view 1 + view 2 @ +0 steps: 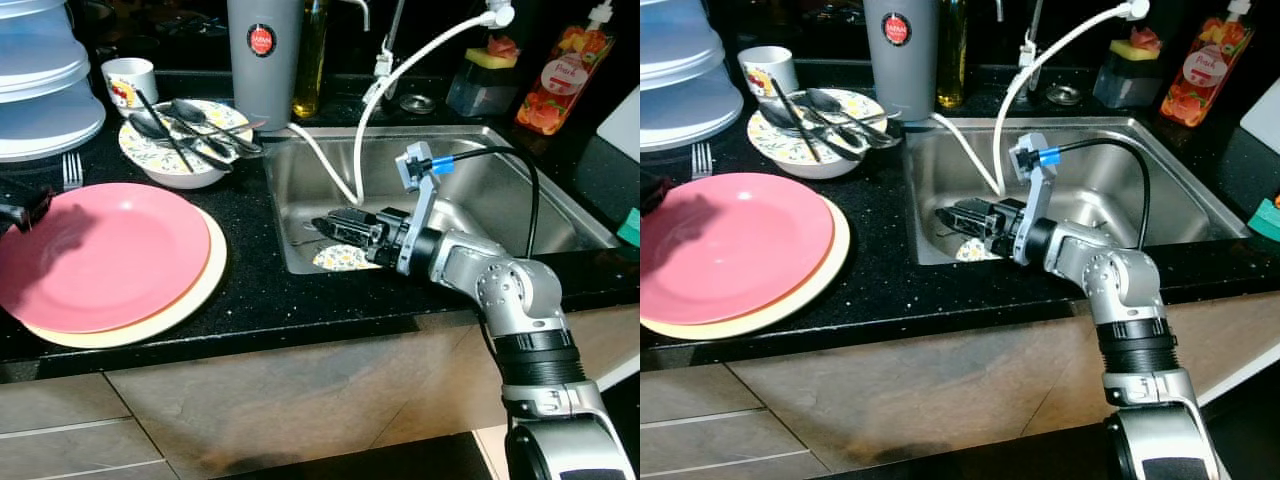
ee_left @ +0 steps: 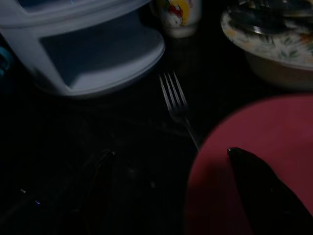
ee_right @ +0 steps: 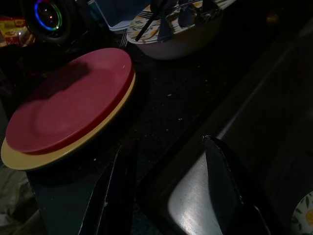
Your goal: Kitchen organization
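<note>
Reaching over the sink's front-left corner, our right gripper (image 1: pixel 335 228) hangs well above a small patterned dish (image 1: pixel 345 258) on the sink (image 1: pixel 500 190) floor; its fingers stand well apart and hold nothing, straddling the sink's edge in the wrist view. We judge the main risk is knocking that edge or the white hose (image 1: pixel 375 110) behind the wrist, or chipping the dish with a clumsy pinch. At the counter's left edge our left gripper (image 1: pixel 25 210) hovers over the pink plate (image 1: pixel 100 255), which is stacked on a yellow plate (image 1: pixel 205 290); its spread we cannot tell. Farther back sit a fork (image 1: pixel 72 172) and a bowl (image 1: pixel 185 150) of spoons.
</note>
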